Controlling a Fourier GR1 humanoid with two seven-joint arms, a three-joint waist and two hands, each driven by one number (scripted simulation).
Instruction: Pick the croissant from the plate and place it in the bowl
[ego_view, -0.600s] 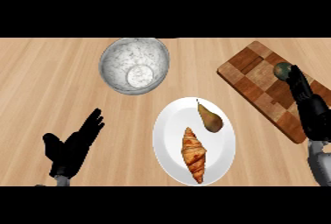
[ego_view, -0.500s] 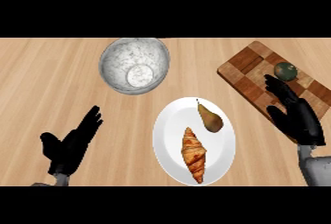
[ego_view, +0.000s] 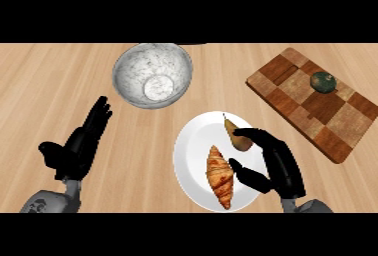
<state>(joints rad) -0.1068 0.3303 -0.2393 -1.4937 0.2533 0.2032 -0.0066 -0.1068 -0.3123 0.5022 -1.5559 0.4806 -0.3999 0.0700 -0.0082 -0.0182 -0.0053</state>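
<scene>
Golden croissant (ego_view: 220, 176) lengthwise on plate (ego_view: 193, 150)

Black left hand (ego_view: 74, 150), right hand (ego_view: 277, 167); grey forearms.

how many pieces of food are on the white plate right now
2: a croissant lying in the plate's middle, and a pear at its upper right, partly behind the right hand.

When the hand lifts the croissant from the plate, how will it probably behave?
The croissant looks flaky and layered, so it is probably light and may crumble if pinched. Its long flat shape lies steady on the plate, so rolling seems unlikely. The right hand, open beside it, should likely grasp across its thick middle.
</scene>
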